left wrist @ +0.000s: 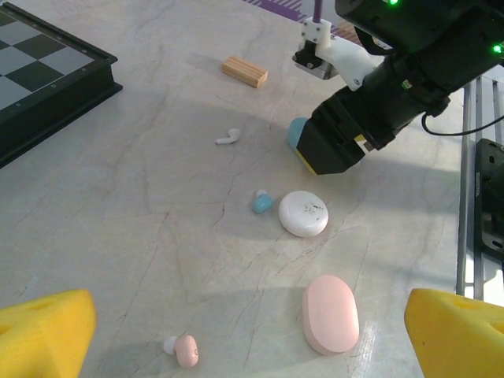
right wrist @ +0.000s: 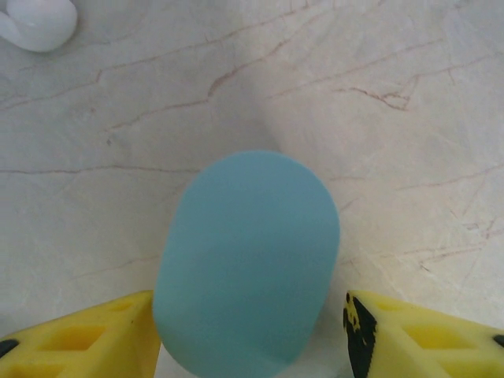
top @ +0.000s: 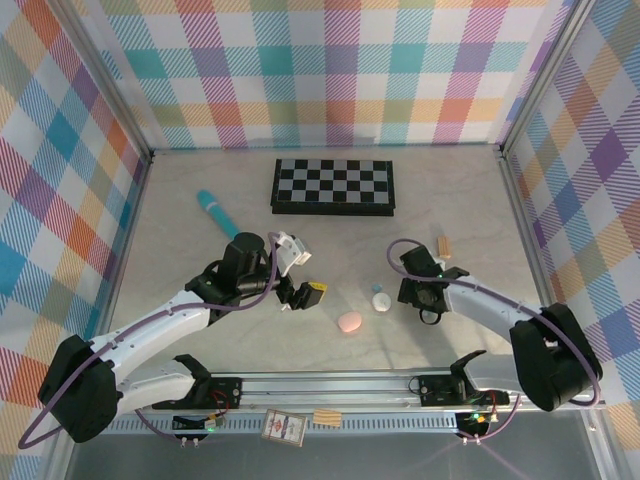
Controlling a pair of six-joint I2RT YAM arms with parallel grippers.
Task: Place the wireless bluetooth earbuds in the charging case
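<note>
- Blue case (right wrist: 248,252) closest to lens, flat on surface (right wrist: 409,94), near end between pads of right pincer (right wrist: 248,335).
- Right pincer narrow round it: one pad touching, sliver of gap at the other. Firm hold cannot be told.
- Left pincer (left wrist: 248,335) wide, holding nothing, hovering over pink bud (left wrist: 186,350) and pink case (left wrist: 331,313).
- Step judged: securing blue case. Best done by centring pads on its sides, squeezing gently (smooth rounded shell likely to squirt out) and keeping it flat. Lid looks shut, so probably needs opening before any bud goes in.
- Buds, 3, all loose on surface: pink near one left-pincer pad; blue bud (left wrist: 261,201) just beside white case (left wrist: 303,213); white bud (left wrist: 228,138) apart, between chessboard (left wrist: 31,71) and right pincer.
- Cases, 3: blue, white, pink.
- Extras: 1 chessboard, 1 wood block (left wrist: 245,71), 1 teal stick (top: 212,210).
</note>
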